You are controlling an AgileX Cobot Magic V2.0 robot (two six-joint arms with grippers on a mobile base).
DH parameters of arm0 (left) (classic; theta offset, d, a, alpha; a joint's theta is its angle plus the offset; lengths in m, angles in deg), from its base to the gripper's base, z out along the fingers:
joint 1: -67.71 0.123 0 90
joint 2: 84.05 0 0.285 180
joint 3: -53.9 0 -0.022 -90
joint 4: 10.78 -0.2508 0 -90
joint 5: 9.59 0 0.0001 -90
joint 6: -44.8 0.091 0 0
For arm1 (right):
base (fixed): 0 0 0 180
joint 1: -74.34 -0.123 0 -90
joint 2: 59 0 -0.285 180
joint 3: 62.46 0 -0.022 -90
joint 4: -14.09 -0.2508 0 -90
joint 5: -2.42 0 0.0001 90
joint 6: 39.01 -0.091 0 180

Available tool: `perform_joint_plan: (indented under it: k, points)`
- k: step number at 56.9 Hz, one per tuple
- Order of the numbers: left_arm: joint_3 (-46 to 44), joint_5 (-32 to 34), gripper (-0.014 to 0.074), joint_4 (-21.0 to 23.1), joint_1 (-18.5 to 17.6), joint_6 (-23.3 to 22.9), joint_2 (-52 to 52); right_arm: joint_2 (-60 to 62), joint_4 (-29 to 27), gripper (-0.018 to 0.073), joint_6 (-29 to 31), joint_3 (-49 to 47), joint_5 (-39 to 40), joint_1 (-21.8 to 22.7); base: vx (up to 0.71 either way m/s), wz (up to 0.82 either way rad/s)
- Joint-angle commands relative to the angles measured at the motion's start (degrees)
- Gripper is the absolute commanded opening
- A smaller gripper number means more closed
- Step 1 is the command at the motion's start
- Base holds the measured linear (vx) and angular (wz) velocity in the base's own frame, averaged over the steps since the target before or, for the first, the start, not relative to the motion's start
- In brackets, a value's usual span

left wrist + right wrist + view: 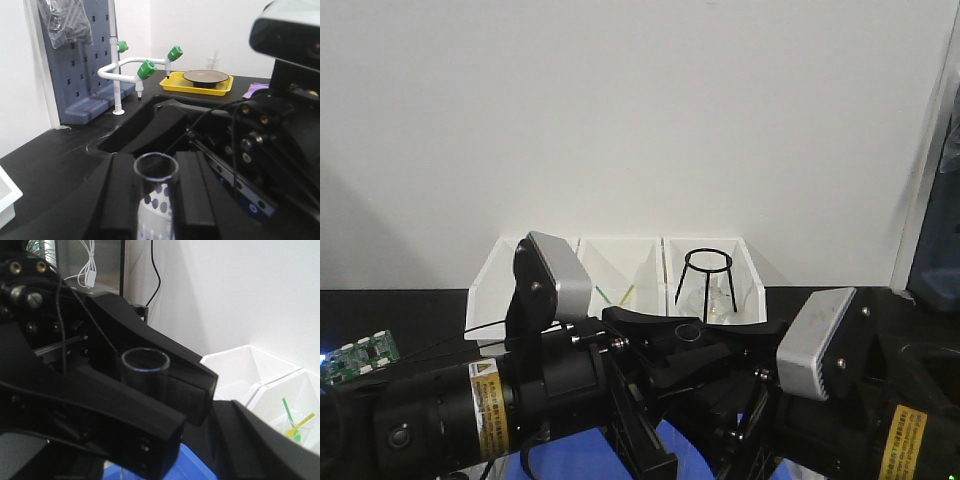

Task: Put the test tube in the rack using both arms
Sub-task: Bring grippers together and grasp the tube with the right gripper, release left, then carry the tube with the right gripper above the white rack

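The test tube is gripped by the left hand. Its two black fingers are pressed against the glass just below the rim, and the tube is held upright, mouth up. The glass is seen as clear and thin-walled, with a round open rim. Through its lower part, white plastic pierced by dark round holes is made out: the rack, beyond the tube.

The right hand is brought in close against the left. In the right wrist view both of its own fingers are seen, one on each side of the tube, so its jaws are taken to stand apart.

Little free room is left around the tube, as black finger bodies crowd both flanks.

Beyond the left hand a sink is sunk into the black worktop, with a white faucet and a yellow tray farther off. These are shown by the left wrist view alone.

Three white bins against the wall beyond both hands are shown whole only in the front view, where the tube is barely made out. A blue surface is seen beneath the hands.
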Motion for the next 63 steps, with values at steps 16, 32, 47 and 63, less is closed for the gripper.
perform_joint_plan:
  k: [16, 32, 47, 63]
  points:
    - [-2.05, 2.38, 0.0003, 3.55, -0.28, -0.05, 1.89, 1.13, -2.03, 0.0002, -0.20, -2.12, 3.92, -0.10, 0.00, 0.00]
    - [-2.05, 2.33, 0.0089, 3.39, -0.28, 0.75, 1.89, 1.13, -2.03, -0.0011, -0.26, -2.12, 4.00, -0.10, 0.00, 0.00]
    - [-2.05, 2.33, 0.0374, 3.52, -0.28, 0.92, 2.04, 1.13, -2.03, -0.0011, -1.26, -2.12, 4.00, -0.10, 0.00, 0.00]
    - [-2.05, -7.34, 0.0437, 3.91, -0.23, 1.48, 14.30, 1.13, -3.14, -0.0011, 0.34, -2.06, 3.89, 1.77, 0.00, 0.00]
